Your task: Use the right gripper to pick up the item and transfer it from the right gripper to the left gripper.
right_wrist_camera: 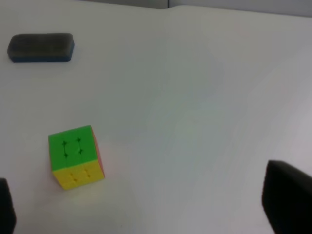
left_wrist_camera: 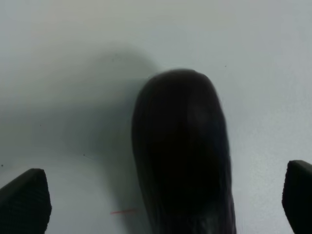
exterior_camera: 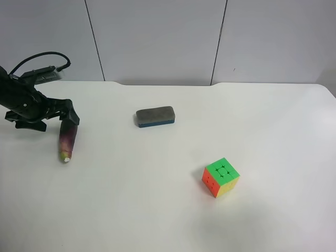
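Observation:
The dark purple eggplant (exterior_camera: 67, 139) lies on the white table (exterior_camera: 173, 210) at the exterior high view's left, pale stem tip toward the front. My left gripper (exterior_camera: 62, 116) is over its blunt end. In the left wrist view the eggplant (left_wrist_camera: 183, 156) fills the middle, and the left gripper (left_wrist_camera: 161, 200) is open, with a finger (left_wrist_camera: 24, 202) far out on each side, not touching it. My right gripper (right_wrist_camera: 146, 207) is open and empty; only its fingertips (right_wrist_camera: 287, 200) show. The right arm is out of the exterior high view.
A grey eraser block (exterior_camera: 155, 116) lies near the table's middle, toward the back; it also shows in the right wrist view (right_wrist_camera: 41, 47). A multicoloured puzzle cube (exterior_camera: 220, 177) sits right of centre, and in the right wrist view (right_wrist_camera: 75, 157) ahead of the right gripper.

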You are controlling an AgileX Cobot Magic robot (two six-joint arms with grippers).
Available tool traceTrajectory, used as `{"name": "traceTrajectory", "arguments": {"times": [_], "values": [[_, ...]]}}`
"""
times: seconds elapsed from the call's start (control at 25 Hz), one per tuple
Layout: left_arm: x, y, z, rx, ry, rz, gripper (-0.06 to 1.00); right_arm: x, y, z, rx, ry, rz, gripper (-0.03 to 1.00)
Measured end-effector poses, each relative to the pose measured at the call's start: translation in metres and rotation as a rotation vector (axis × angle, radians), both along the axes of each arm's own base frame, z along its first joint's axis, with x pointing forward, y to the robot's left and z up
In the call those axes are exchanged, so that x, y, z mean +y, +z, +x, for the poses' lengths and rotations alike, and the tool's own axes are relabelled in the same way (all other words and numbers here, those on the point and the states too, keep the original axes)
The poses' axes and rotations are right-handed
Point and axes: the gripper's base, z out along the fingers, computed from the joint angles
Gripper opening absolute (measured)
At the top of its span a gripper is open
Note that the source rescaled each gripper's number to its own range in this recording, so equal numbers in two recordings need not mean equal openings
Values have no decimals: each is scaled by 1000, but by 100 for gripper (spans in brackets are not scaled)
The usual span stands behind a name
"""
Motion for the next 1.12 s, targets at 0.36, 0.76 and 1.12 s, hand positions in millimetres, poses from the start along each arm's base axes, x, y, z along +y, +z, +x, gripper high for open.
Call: {"name": "traceTrajectory", "arguments": {"times": [0.36, 0.76, 1.12], "values": [[-2, 18, -4, -18, -21, -12, 91, 0, 0, 0, 0, 0, 0, 100], [-7, 91, -28, -161, -85, -6, 91, 0, 0, 0, 0, 0, 0, 100], [-20, 171, -95, -223, -199, -40, 91, 0, 0, 0, 0, 0, 0, 100]]}}
